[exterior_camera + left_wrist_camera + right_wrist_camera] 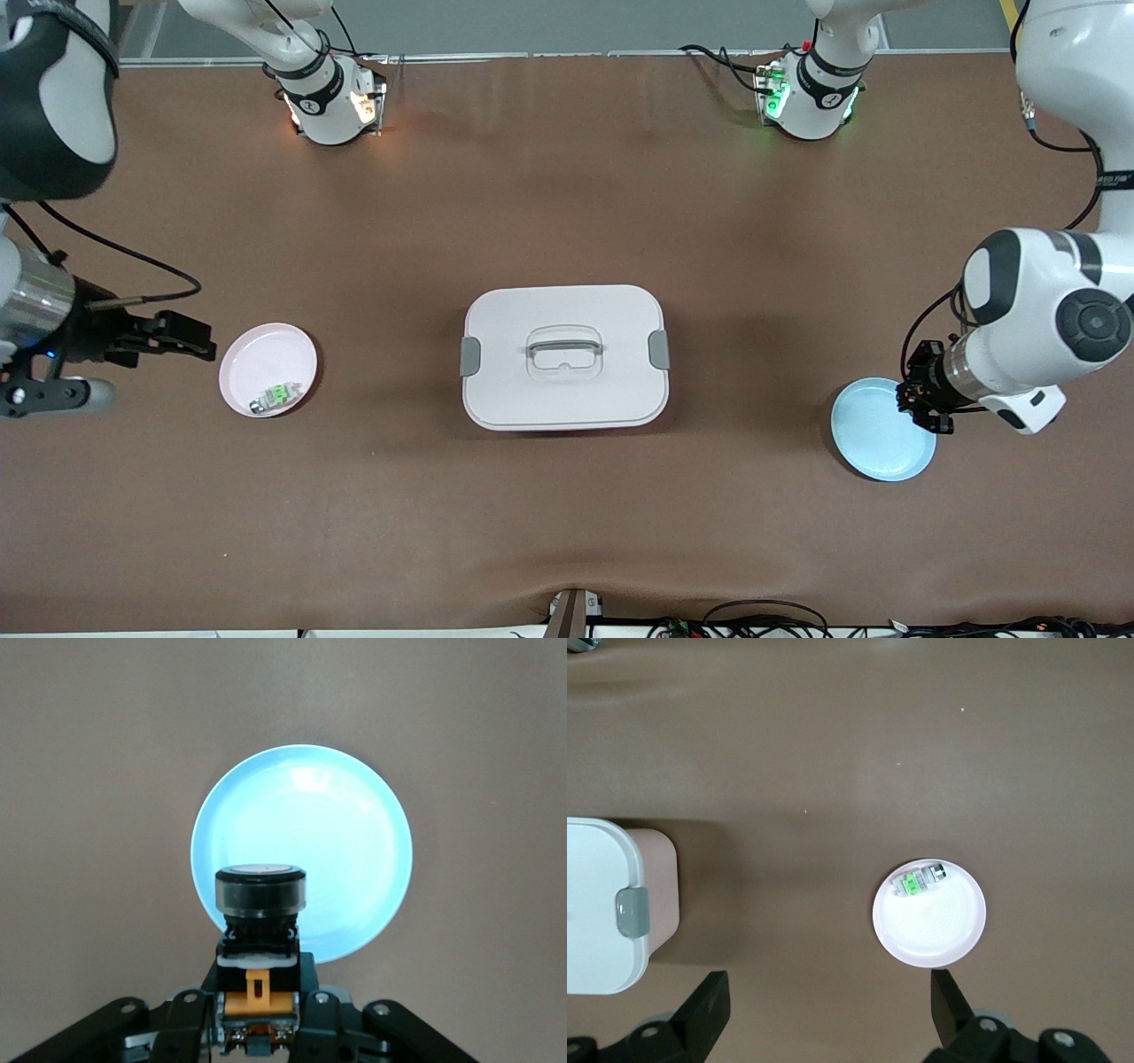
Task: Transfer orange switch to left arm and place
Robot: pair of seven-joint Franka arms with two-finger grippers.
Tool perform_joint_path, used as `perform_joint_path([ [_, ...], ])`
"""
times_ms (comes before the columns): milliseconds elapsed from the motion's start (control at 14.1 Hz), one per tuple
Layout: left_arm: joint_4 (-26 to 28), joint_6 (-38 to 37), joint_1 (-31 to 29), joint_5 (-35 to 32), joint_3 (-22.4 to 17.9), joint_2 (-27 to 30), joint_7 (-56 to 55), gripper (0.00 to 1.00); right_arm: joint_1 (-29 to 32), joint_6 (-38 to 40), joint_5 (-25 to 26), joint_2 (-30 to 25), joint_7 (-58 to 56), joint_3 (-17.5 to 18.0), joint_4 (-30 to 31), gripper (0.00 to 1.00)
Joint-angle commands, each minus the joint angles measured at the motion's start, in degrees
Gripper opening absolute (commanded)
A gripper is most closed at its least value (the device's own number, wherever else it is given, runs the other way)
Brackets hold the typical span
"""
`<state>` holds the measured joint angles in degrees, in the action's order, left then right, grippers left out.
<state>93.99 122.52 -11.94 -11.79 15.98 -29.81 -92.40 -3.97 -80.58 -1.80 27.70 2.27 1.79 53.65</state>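
Observation:
My left gripper (917,403) is shut on the orange switch (261,904), a small black cylinder with an orange body, and holds it above the rim of the light blue plate (881,439). In the left wrist view the switch sticks out from my left gripper (261,992) over the blue plate (319,833). My right gripper (199,341) is open and empty, up beside the pink plate (266,354) at the right arm's end; its fingers (713,992) show wide apart. The white box (567,310) stands at the table's middle, lid shut.
A green-and-silver small switch (273,396) lies in the pink plate and also shows in the right wrist view (920,880) on the pink plate (930,926). The box's corner and grey latch (633,911) show there too. The brown tabletop (567,532) lies around them.

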Motion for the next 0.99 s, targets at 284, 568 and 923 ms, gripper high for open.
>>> perform_joint_path([
  [284,-0.39,9.39,-0.28,-4.29,-0.77,-7.8,-4.27,0.0,3.62,3.68,0.22,-2.48,-0.77,0.58,1.37,1.0],
  [568,-0.39,13.01,-0.01,-4.38,-1.74,-10.44,-7.44,0.0,5.2,3.15,0.39,-2.48,-1.73,0.76,1.28,1.0],
  [923,0.05,13.01,-0.01,-4.38,-2.09,-12.03,-7.53,0.0,6.43,5.77,1.88,-4.67,-9.03,0.49,1.37,1.0],
])
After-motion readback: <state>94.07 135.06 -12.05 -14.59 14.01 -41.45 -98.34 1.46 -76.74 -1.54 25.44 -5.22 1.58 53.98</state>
